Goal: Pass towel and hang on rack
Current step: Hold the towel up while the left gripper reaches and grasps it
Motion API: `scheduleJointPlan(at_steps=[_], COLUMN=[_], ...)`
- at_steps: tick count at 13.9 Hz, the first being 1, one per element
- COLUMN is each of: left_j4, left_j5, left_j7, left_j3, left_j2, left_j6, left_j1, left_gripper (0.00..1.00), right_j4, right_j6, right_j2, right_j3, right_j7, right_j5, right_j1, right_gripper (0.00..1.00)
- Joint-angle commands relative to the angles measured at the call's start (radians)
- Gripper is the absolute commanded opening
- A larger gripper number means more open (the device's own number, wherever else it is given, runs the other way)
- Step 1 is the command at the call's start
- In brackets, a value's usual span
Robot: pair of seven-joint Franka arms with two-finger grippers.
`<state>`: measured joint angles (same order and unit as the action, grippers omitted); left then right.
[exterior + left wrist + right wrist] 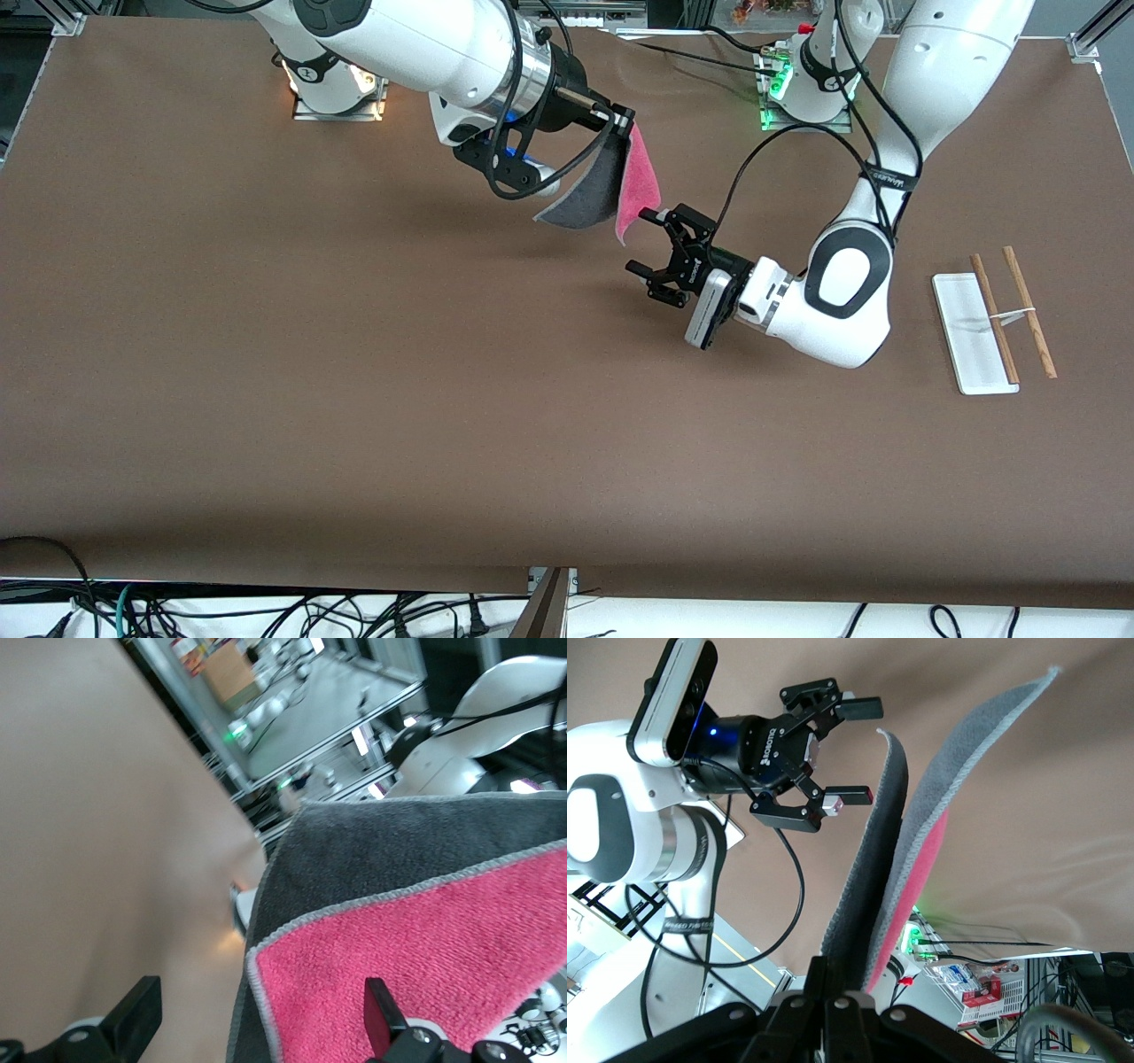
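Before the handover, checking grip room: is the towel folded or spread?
Folded: the towel hangs doubled from the shut right gripper, grey and pink flaps side by side.

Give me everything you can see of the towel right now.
The small fuzzy cloth towel, pink-red on one face and dark grey on the other with thin light grey edging, hangs folded in the air over the brown table. The right gripper pinches its upper edge with jaws shut; both flaps droop freely. The left gripper, jaws open, sits at the pink flap's lower corner without gripping it. The towel touches neither table nor rack.
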<state>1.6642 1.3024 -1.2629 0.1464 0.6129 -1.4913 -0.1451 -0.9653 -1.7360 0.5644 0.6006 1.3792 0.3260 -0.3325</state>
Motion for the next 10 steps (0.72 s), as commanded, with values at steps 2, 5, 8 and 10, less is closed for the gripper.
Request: scheduleJointPlan(at_steps=[2, 5, 8, 10], left_j4=[-0.023, -0.023, -0.027, -0.018], left_j5=[0.125, 0.187, 0.247, 0.247], left_j7=[-0.156, -0.197, -0.202, -0.214], left_j3=[0.009, 0.010, 0.012, 0.030], left_j2=[0.086, 0.110, 0.111, 0.114], left_j6=[0.087, 0.127, 0.157, 0.166], left_j1=[0.009, -0.001, -0.002, -0.002], left_gripper=[0.99, 0.96, 0.88, 0.69], right_j4=[0.011, 0.011, 0.011, 0.008], right_j6=[0.006, 0.007, 0.009, 0.009], right_j2=[0.000, 0.000, 0.000, 0.002], right_j3=[0.005, 0.004, -0.001, -0.004], right_j7=[0.024, 0.035, 0.035, 0.038], right_j5=[0.011, 0.008, 0.005, 0.004], right_j1=[-0.002, -0.002, 0.000, 0.000], right_gripper=[0.00, 0.00, 0.00, 0.00])
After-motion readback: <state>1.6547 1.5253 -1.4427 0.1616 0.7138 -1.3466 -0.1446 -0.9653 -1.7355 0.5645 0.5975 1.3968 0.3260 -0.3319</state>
